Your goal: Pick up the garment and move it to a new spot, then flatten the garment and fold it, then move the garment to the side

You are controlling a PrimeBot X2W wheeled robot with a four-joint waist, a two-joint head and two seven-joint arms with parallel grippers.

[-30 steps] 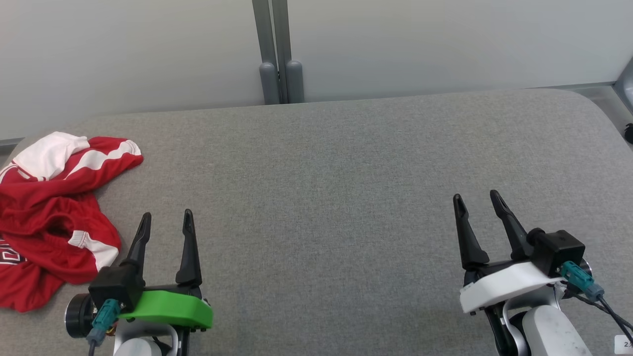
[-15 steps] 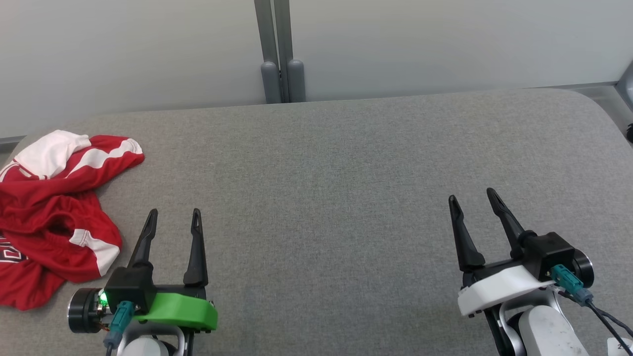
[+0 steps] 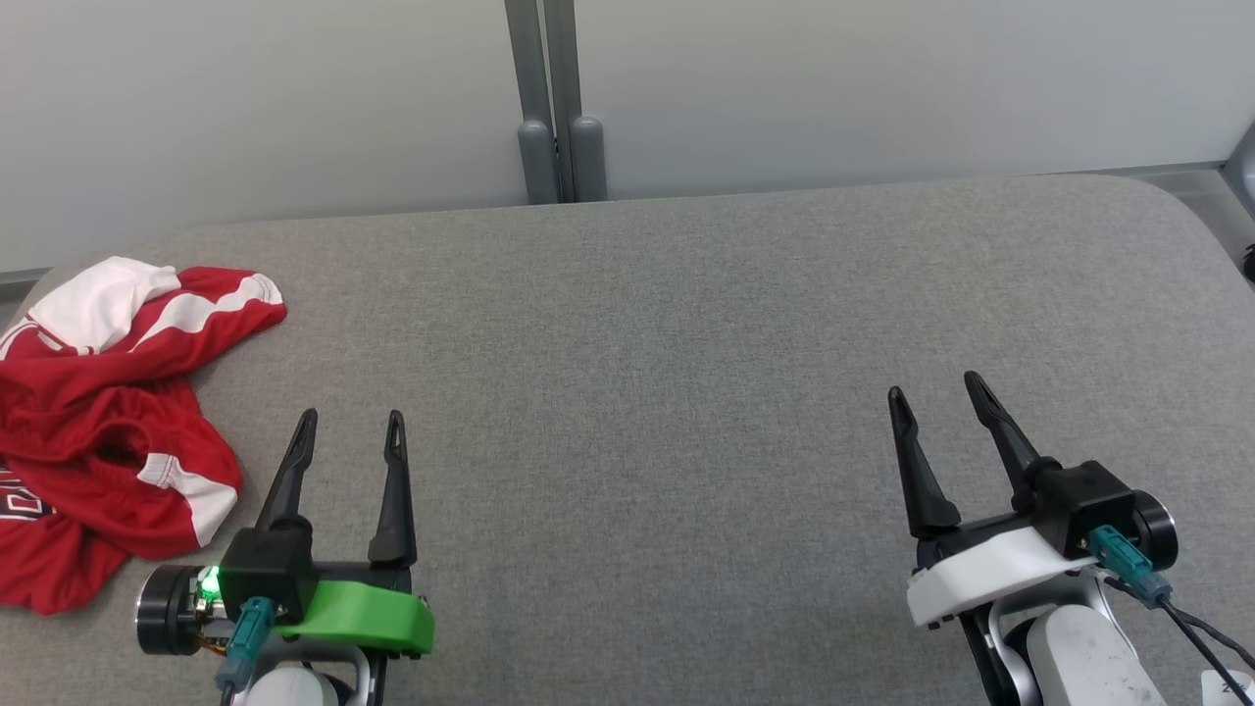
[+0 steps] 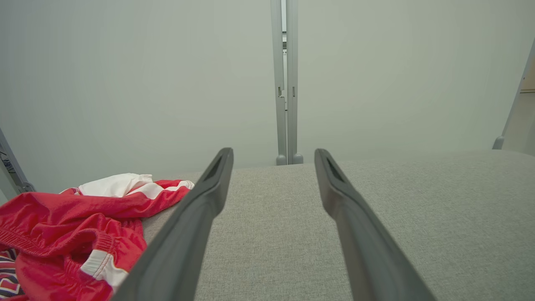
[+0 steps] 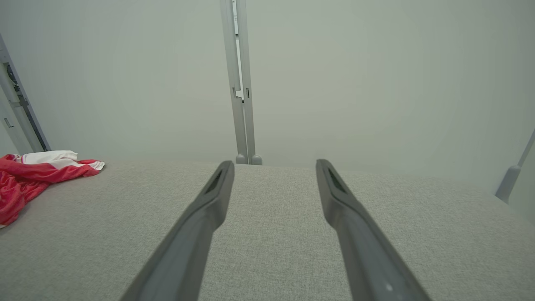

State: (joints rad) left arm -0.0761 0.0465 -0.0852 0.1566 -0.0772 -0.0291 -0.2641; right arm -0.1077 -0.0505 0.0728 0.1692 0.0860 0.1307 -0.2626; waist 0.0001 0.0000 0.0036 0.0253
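step: reach garment (image 3: pixel 108 422) | place: crumpled, counter (image 3: pixel 637 343) left edge | left tool (image 3: pixel 352 418): wide, empty, near it | right tool (image 3: pixel 933 385): wide, empty, well apart | advice: pinch a raised fold, lift clear

The garment (image 3: pixel 98 441) is thin red-and-white cloth with a slight sheen, the bench (image 3: pixel 637 343) wears a matt, coarse-woven grey fabric, the left gripper (image 3: pixel 353 420) and right gripper (image 3: pixel 933 384) have smooth matt dark plastic fingers (image 3: pixel 394 490), and the wall panels (image 3: pixel 245 98) look smooth and matt.
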